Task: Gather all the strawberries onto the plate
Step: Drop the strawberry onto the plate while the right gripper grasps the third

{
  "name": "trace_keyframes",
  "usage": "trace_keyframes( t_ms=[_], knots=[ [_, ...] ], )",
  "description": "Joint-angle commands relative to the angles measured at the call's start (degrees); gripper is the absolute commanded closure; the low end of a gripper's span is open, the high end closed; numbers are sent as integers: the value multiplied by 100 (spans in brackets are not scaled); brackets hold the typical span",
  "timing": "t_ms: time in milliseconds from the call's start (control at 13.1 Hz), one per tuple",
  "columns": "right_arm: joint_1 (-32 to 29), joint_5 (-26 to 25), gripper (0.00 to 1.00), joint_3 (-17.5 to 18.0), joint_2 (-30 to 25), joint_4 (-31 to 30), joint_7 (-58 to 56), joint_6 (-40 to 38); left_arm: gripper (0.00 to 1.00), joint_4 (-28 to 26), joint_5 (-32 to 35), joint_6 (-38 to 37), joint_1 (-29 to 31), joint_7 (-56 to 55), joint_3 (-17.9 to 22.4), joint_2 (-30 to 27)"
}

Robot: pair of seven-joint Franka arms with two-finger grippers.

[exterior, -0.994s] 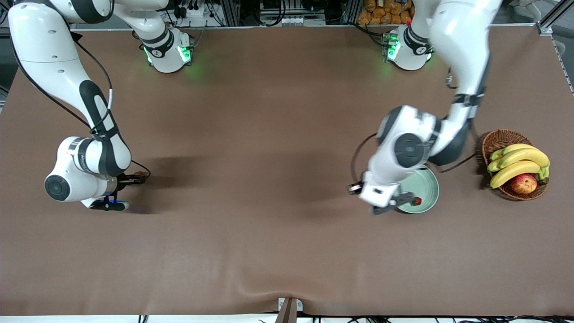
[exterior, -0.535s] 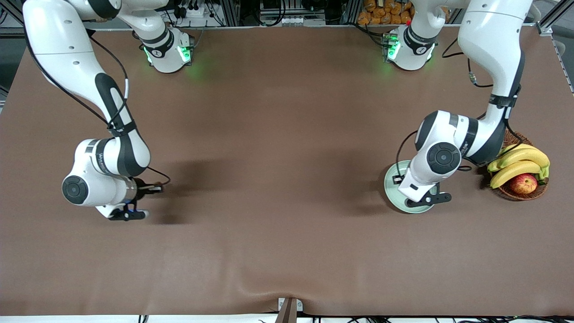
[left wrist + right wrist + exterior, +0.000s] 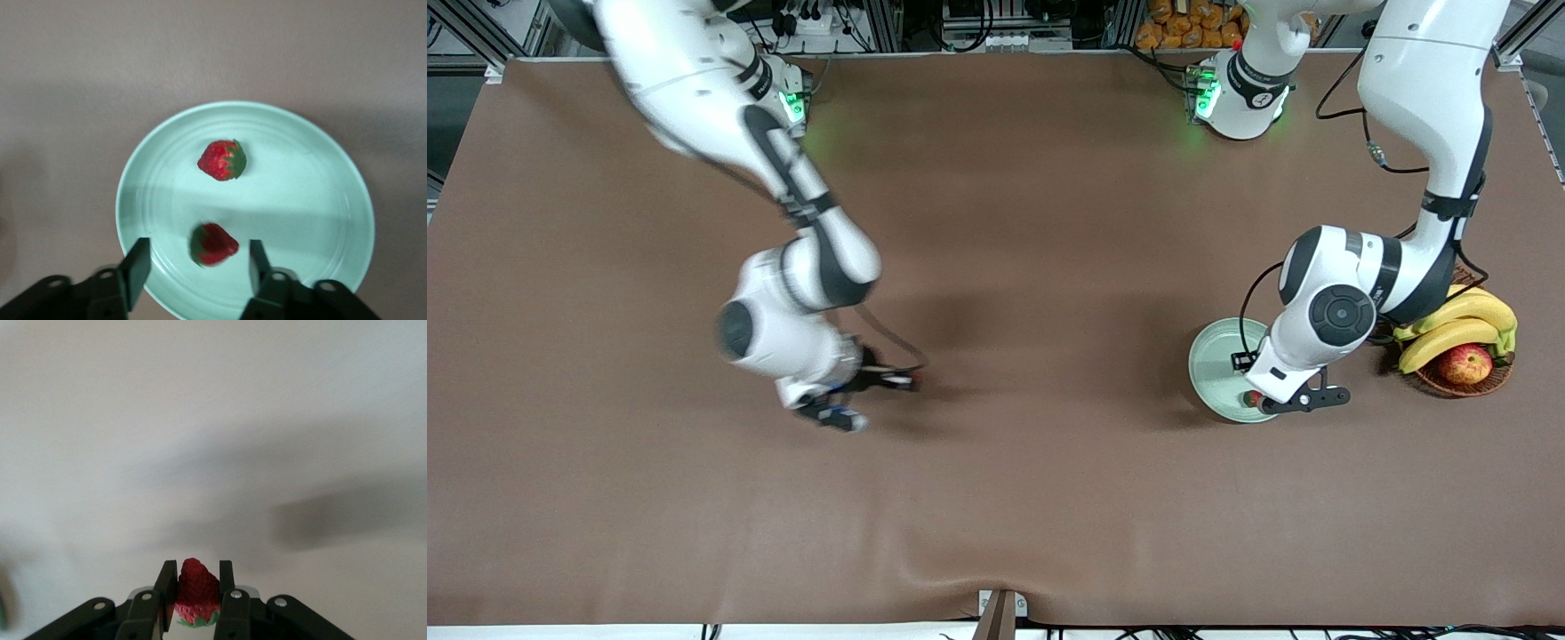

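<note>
We see a brown table (image 3: 996,498), w/ a basket (image 3: 1427,276) of bananas (image 3: 1458,324) at the left arm's end. Plate (image 3: 307,200) beside it holds 2 strawberries (image 3: 222,160), caps pointing opposite ways. Left gripper (image 3: 195,267) over the plate rim, fingers apart, empty. Right gripper (image 3: 195,590) over bare table mid-span, clamped on 3rd strawberry (image 3: 197,583), tip outward along the fingers.

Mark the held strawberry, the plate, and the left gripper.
held strawberry (image 3: 197,587), right wrist view, red body between the fingers
plate (image 3: 313,193), left wrist view, bare inner surface
left gripper (image 3: 197,263), left wrist view, midway between its open fingertips
</note>
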Motion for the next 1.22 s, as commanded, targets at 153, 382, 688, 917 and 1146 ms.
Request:
trace_keyframes(
  t_ms=[153,382,688,917,1146],
  knots=[
    [1042,1382,100,-96,958,942,848,1240,0,69,-107,-631,92,1,-260,-753],
    [1437,1814,100,-105,1442,1416,971,1655,0,395,-1012,-913,14,-87,-428,-693],
    [1509,1806,38,-105,1496,1409,971,1655,0,535,-1752,-870,-109,-192,-665,-421],
    [1299,1806,17,-148,1286,1391,963,1638,0,772,-1806,-799,-416,-902,-666,-140],
    [939,1806,14,-210,961,1234,945,1498,0,1290,-1876,-642,-776,-1711,-666,352]
  ],
)
